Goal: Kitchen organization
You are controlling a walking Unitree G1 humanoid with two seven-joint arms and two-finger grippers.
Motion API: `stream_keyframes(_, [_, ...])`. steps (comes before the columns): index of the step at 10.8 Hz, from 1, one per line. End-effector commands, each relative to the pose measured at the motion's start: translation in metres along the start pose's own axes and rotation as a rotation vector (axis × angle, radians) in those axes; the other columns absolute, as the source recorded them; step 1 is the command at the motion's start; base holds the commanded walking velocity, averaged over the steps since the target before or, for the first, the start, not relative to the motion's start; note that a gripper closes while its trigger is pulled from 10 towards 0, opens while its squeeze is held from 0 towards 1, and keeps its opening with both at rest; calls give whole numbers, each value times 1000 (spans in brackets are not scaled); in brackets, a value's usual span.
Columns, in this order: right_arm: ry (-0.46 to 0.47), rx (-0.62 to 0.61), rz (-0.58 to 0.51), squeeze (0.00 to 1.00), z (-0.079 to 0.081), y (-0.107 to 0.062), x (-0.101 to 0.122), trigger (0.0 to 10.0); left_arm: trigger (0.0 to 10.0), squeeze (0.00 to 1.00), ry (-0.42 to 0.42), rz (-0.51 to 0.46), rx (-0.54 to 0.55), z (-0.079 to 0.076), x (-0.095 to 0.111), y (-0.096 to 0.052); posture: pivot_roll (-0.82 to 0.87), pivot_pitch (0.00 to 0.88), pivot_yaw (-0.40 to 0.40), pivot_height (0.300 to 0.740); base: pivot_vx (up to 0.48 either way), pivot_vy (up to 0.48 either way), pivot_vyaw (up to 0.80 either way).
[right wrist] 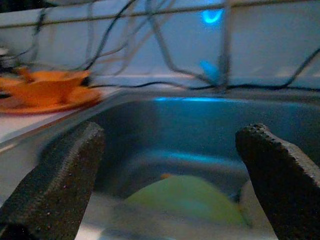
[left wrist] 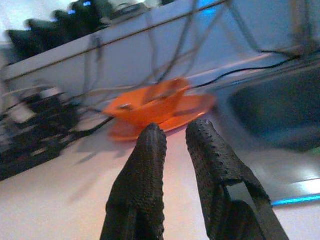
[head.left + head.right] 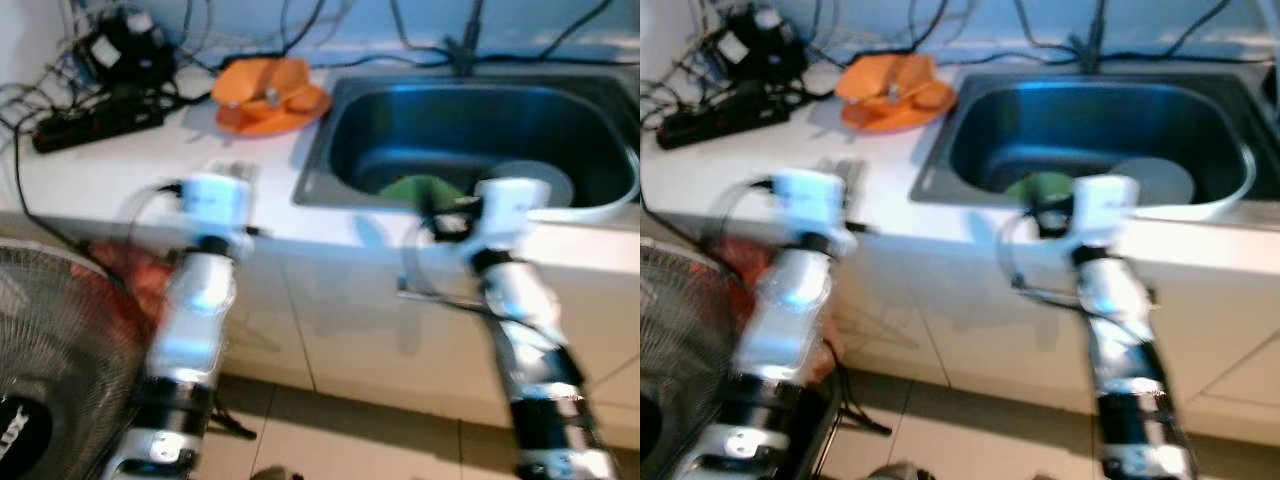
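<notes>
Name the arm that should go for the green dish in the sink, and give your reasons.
Right. The right gripper hangs open at the sink's front edge, with the green dish lying between its fingers' line of sight. The left gripper is nearly closed over the counter, facing the orange dishes.

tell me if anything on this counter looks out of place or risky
A black power strip and a tangle of cables lie on the white counter close to the sink, an odd spot for electrics. The orange dishes sit loosely stacked beside the sink.
</notes>
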State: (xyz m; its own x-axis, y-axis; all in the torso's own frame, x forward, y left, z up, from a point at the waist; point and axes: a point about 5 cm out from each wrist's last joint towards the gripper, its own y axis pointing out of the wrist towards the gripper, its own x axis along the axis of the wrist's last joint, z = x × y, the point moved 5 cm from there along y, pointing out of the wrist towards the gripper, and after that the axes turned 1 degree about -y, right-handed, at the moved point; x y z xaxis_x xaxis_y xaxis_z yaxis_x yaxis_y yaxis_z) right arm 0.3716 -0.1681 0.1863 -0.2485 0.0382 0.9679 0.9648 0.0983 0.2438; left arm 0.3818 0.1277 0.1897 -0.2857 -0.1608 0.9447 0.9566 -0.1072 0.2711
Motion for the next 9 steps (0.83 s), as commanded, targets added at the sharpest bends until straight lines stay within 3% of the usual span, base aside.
stream_keyframes(1, [13, 25, -12, 0, 11, 2, 2, 10000, 10000, 0, 18, -5, 39, 15, 2, 1, 4, 84, 97, 740, 289, 0, 0])
stream_keyframes(9, [12, 21, -13, 0, 8, 2, 3, 10000, 10000, 0, 16, -7, 49, 16, 3, 2, 6, 94, 96, 740, 288, 0, 0])
